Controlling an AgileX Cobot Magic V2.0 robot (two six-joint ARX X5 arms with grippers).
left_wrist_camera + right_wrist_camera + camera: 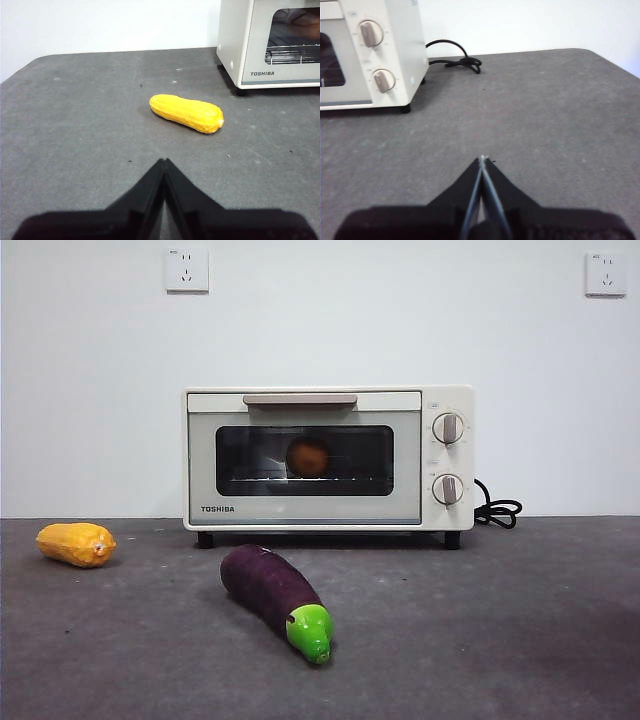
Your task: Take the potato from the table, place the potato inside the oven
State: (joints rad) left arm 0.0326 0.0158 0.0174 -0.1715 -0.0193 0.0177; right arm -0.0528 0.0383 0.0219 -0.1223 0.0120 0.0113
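"TOSHIBA" stands on the oven [328, 458] door's lower frame.

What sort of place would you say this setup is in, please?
Probably a lab test bench staged as a kitchen: a toaster oven on a bare grey table, toy-like eggplant, plain white wall with sockets.

Potato [308, 456] inside oven [320, 505] (eggplant [275, 598] in front)

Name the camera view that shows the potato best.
The front view: the potato sits centred on the rack behind the oven door glass. The left wrist view catches only a cropped orange patch at its edge; the right wrist view shows none.
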